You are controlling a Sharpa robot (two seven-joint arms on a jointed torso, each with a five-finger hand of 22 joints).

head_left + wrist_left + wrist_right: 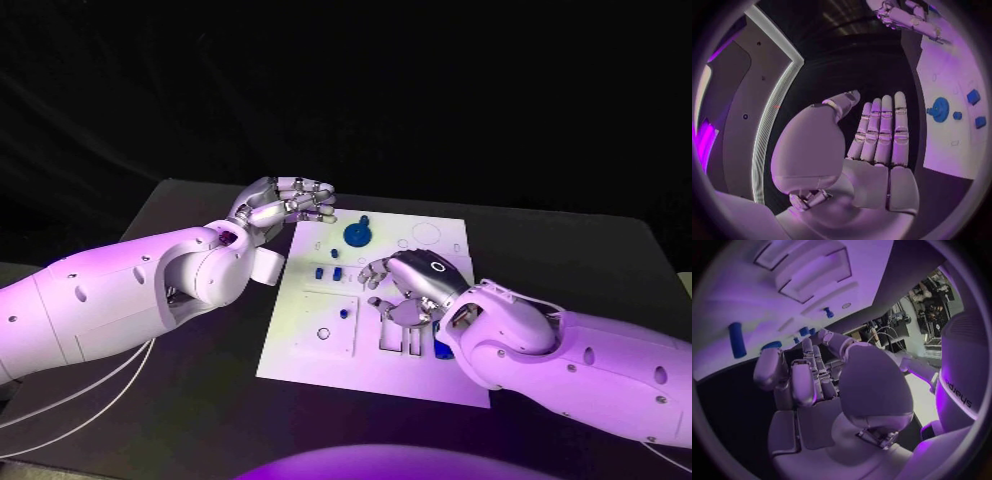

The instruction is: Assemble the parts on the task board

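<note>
1. White task board [325,355] lies in the middle of the black table [188,210], its long side running from about 12 o'clock to 6 o'clock in the head view.
2. At the board's 12 o'clock end a blue gear-like part [356,235] sits on the plate; in the left wrist view the same part [940,108] lies beside two small blue blocks [973,96].
3. Two small blue parts [327,271] stand near the board's centre, at about 9 o'clock of the right hand.
4. Left hand [289,203] hovers off the board's 11 o'clock corner; the left wrist view shows its fingers [882,130] straight, side by side and holding nothing.
5. Right hand [407,285] hangs over the middle of the board, fingers bent downward; I cannot tell whether they hold anything.
6. Another blue part [441,350] shows at the board's 4 o'clock edge, just beside the right wrist.
</note>
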